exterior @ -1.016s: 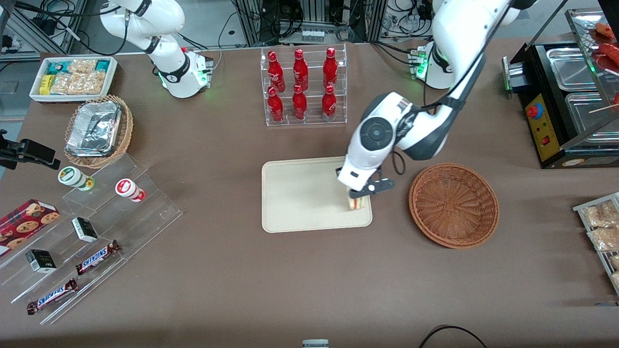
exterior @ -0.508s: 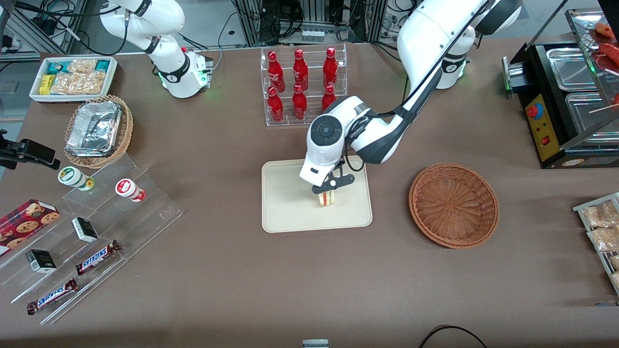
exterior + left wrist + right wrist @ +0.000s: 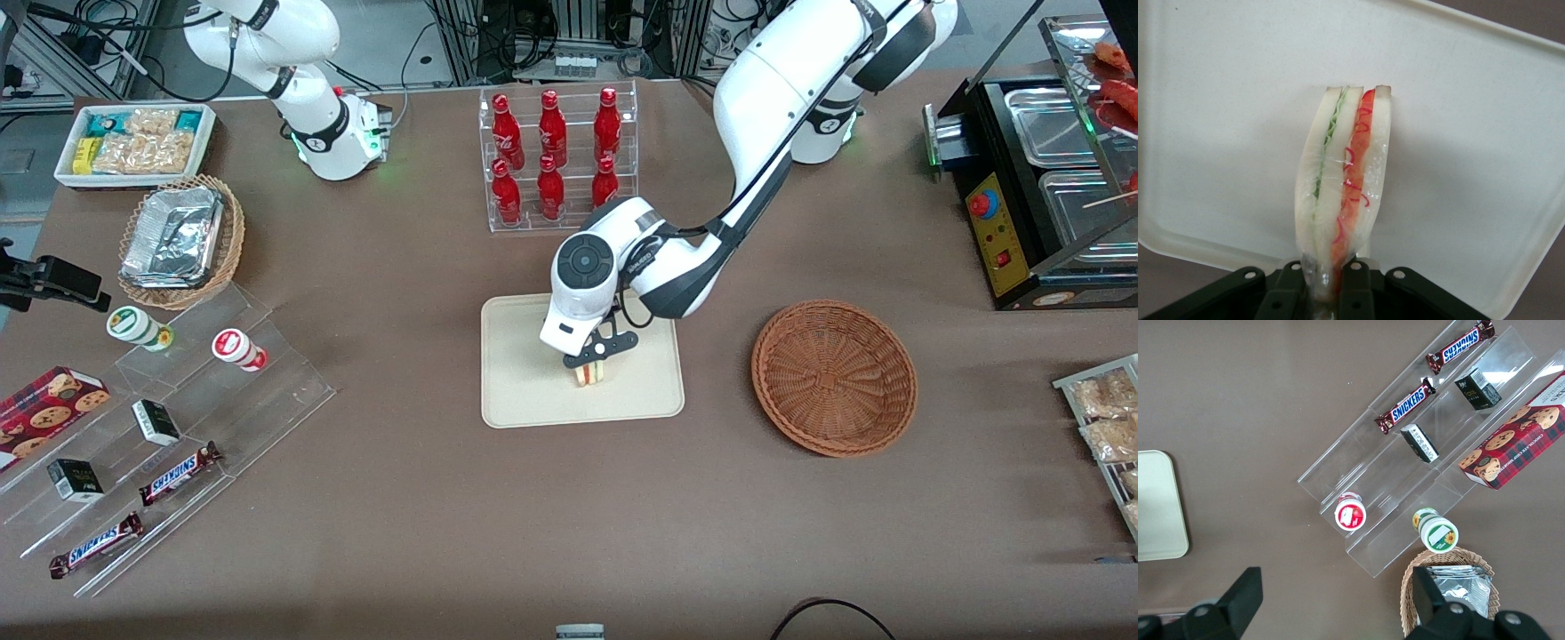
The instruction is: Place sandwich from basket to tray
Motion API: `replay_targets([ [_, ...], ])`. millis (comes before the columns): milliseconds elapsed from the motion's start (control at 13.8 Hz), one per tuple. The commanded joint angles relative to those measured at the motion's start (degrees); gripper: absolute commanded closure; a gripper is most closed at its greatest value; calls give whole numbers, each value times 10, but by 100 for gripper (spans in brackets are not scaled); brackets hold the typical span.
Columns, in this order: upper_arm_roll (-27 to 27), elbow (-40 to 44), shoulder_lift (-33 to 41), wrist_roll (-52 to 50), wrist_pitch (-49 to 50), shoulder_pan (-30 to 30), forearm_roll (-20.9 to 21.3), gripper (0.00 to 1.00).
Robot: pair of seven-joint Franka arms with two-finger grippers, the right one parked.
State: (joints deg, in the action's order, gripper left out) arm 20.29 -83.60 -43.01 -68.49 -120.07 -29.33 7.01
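Front view: the tool (image 3: 589,359) is hanging over the tray (image 3: 520,391), pinching the sandwich (image 3: 589,373) – basket (image 3: 834,377) sitting empty. Wrist view: sandwich (image 3: 1341,187) is being squeezed upright above the tray (image 3: 1485,133) – I'm guessing lowering and letting go is next.

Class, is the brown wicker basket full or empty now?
Empty: the basket shows only bare weave; the claw holds the sandwich over the tray.

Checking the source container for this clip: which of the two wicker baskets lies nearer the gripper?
The reddish-brown basket, holding nothing, beside the tray. The gripper holds the sandwich over that tray. The tan basket holds foil containers.
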Motion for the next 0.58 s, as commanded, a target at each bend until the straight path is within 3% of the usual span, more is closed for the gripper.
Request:
replay_targets([
  [0, -15, 38, -24, -29, 14, -28, 22, 100],
  [73, -17, 38, -27, -28, 13, -28, 21, 95],
  [145, -17, 38, -28, -28, 13, -28, 22, 55],
  [218, -18, 37, -29, -26, 12, -28, 23, 1],
  [508, -17, 40, -2, -28, 31, -27, 19, 0],
])
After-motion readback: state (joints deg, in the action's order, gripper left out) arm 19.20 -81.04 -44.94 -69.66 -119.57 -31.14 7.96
